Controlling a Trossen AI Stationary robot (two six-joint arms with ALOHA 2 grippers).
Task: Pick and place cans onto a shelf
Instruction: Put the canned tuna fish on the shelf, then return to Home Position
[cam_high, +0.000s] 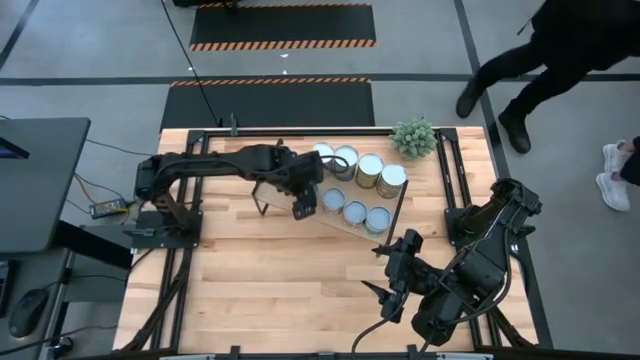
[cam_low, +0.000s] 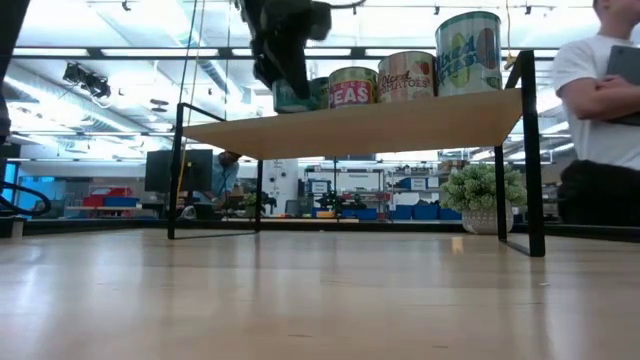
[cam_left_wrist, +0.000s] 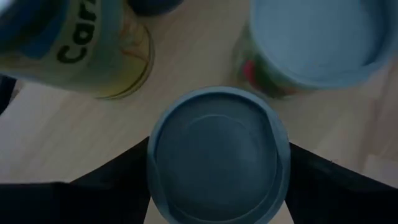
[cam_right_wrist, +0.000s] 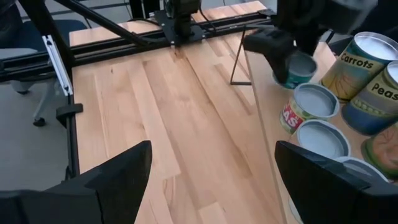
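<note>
The shelf (cam_high: 345, 186) is a light-wood board on black wire legs and stands askew at the table's far middle; it also shows in the low view (cam_low: 380, 125). Seven cans stand on it in two rows, some with blue-grey tops (cam_high: 354, 211), some with silver tops (cam_high: 370, 168). My left gripper (cam_high: 305, 203) is over the shelf's left end, shut on another can with a blue-grey top (cam_left_wrist: 217, 155). My right gripper (cam_high: 393, 290) is open and empty over the table's near right part; it also shows in its own wrist view (cam_right_wrist: 211, 186). My left gripper pinches the can's round side wall just under the top rim (cam_left_wrist: 153, 163) between its two fingers, one on each opposite side. The fingers come from above and point down. The can is upright at the height of the shelf board (cam_low: 292, 97); whether its bottom rests on the board I cannot tell.
A small green potted plant (cam_high: 414, 137) stands on the table beside the shelf's far right corner. The neighbouring cans (cam_left_wrist: 311, 43) stand close to the held one. A person (cam_low: 600, 100) stands beyond the table's far right. Bare tabletop (cam_high: 290, 270) lies in front of the shelf.
</note>
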